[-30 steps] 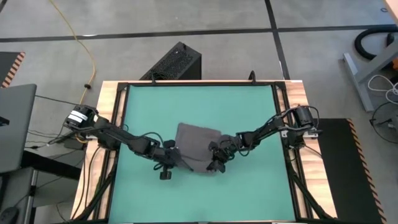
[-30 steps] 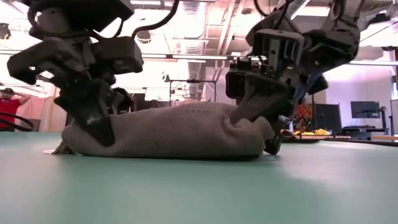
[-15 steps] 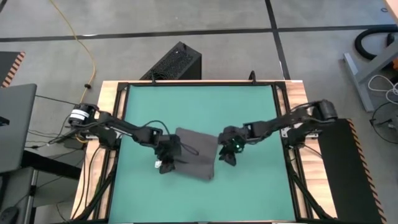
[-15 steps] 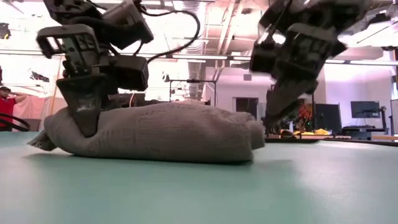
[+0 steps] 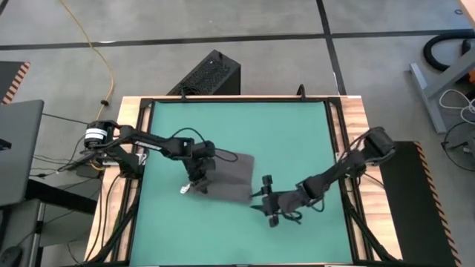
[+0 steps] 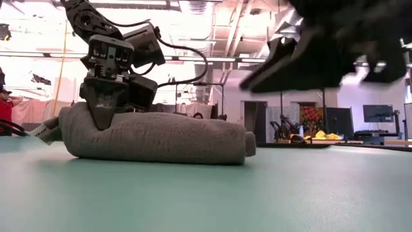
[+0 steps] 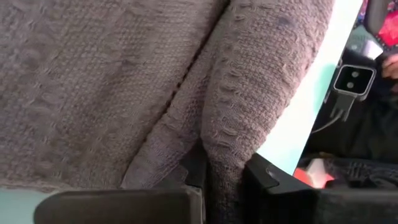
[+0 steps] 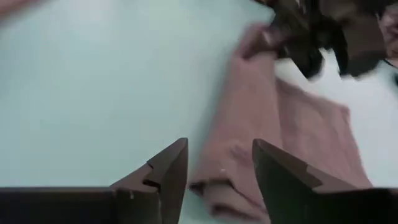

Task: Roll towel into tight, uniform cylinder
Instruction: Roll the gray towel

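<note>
The dark grey towel (image 5: pixel 230 178) lies flat and squarish, with a thick fold along its near edge, on the green mat (image 5: pixel 297 133), resting along its whole length. My left gripper (image 5: pixel 197 180) is shut on the fold's left end (image 6: pixel 84 122). A small flap (image 6: pixel 45 131) sticks out on the mat beyond that end. My right gripper (image 5: pixel 266 202) hangs open above the mat, just off the towel's right end and nearer the front edge. In its wrist view its fingers (image 8: pixel 171 168) stand apart with the towel's edge between them and bare mat to the left. My left gripper pinches a thick fold of the towel (image 7: pixel 221 155) between its two fingers at the towel's left end. The fingers (image 6: pixel 103 113) come down on it from above, slanting, and lie across the fold. The towel stays on the mat and is dented in under the fingers.
A black frame and wooden border (image 5: pixel 141 148) run round the mat. There is bare mat toward the far edge (image 5: pixel 237 119) and along the near edge (image 5: pixel 223 237). The low view shows a room with a person at the far left (image 6: pixel 6 106).
My right gripper has opened and let go of the towel's right end. It has then risen and rolled. My left gripper has turned and gone toward the far edge while staying shut. The towel has stayed in much the same place on the mat.
</note>
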Available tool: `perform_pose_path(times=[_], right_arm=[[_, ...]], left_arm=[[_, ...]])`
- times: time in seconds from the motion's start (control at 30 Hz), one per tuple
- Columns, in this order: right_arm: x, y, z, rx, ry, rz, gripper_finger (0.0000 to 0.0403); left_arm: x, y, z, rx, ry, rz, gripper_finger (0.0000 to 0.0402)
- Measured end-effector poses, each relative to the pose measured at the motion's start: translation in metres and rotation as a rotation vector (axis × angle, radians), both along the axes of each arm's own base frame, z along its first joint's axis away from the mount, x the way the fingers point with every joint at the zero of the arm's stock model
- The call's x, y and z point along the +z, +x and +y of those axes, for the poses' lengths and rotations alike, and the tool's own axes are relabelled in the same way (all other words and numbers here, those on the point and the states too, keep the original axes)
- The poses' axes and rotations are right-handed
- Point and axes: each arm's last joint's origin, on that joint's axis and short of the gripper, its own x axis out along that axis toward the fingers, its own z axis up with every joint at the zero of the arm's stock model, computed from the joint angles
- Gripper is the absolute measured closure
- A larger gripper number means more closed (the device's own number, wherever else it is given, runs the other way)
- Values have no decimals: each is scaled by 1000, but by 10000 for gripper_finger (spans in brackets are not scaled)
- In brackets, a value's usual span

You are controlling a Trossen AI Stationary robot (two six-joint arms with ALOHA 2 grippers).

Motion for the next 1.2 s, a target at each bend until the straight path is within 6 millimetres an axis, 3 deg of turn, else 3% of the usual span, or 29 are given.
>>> perform_pose_path(times=[0.33,0.73,0.87,1.07,1.2], right_arm=[[-25,41,-5,-108,-18,38,158],[-49,44,-18,-218,65,205,164],[-56,46,-25,-239,108,245,210],[-54,48,-28,-212,148,259,358],[-50,47,-28,-175,197,279,373]], left_arm=[[0,1,-4,1,16,5,346],[1,2,-7,-86,75,-83,294],[3,2,-4,-130,17,-128,286],[7,-2,0,-141,-31,-134,285],[10,-7,3,-155,-22,-128,285]])
